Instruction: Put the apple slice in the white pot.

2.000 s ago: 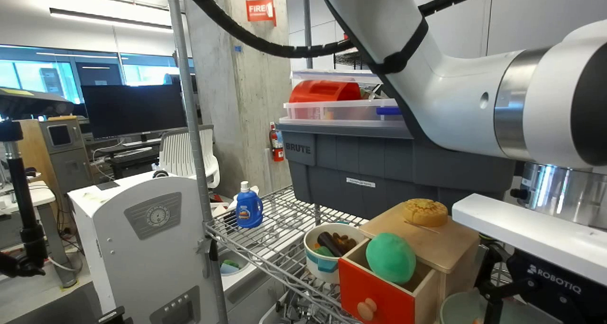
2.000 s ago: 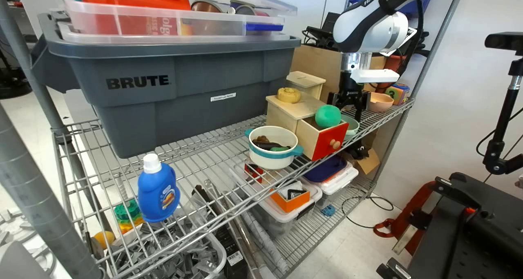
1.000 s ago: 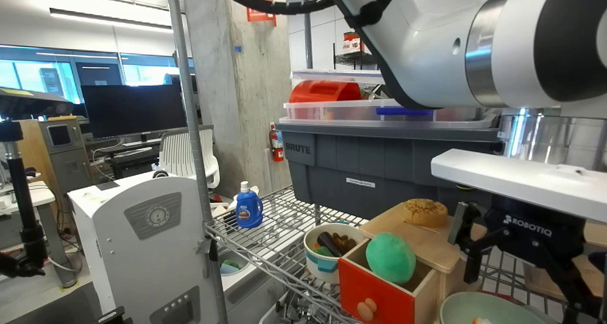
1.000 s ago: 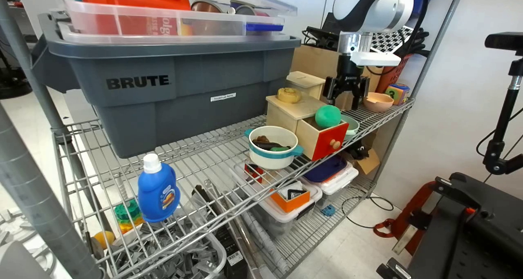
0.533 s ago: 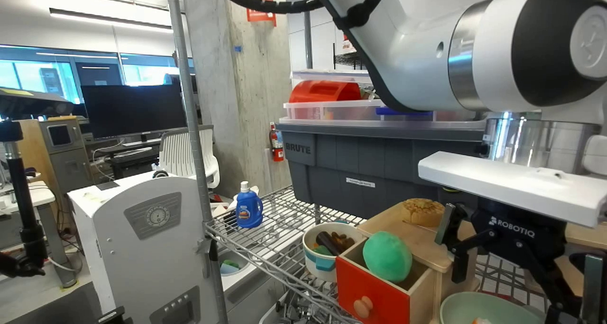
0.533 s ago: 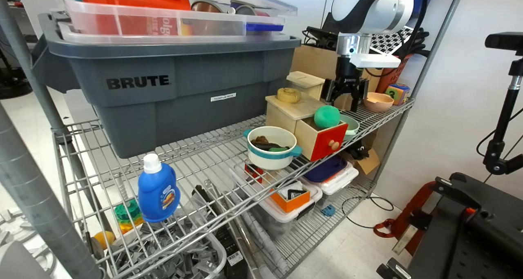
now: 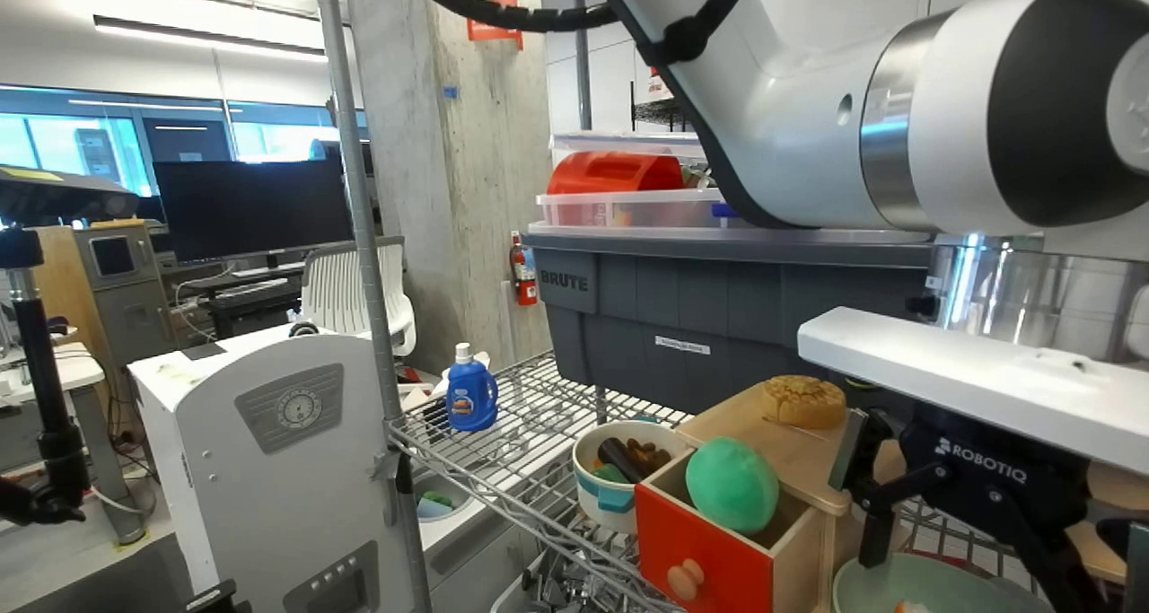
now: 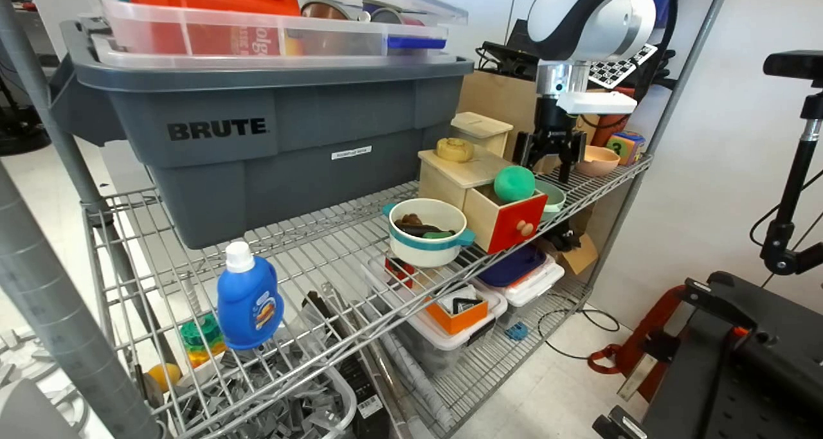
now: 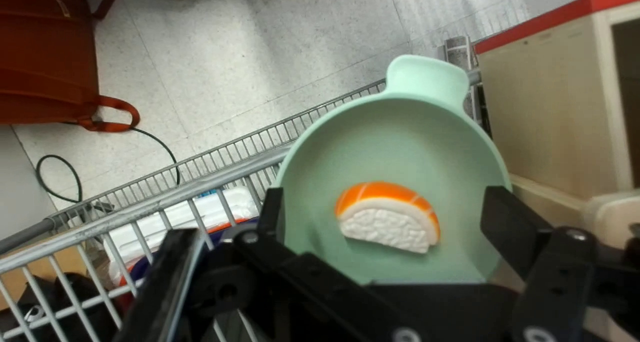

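Black robot fingers [image 9: 510,227], spread wide and holding nothing, have dipped in the past half second toward a pale green bowl [image 9: 400,146]. The apple slice [image 9: 387,219], white with an orange edge, lies inside that bowl, between the fingers as the wrist view sees it. This looks like lining up a grasp, with the lift and carry to the teal-handled white pot [image 8: 418,254] ahead, unless the bowl itself is the pot meant.
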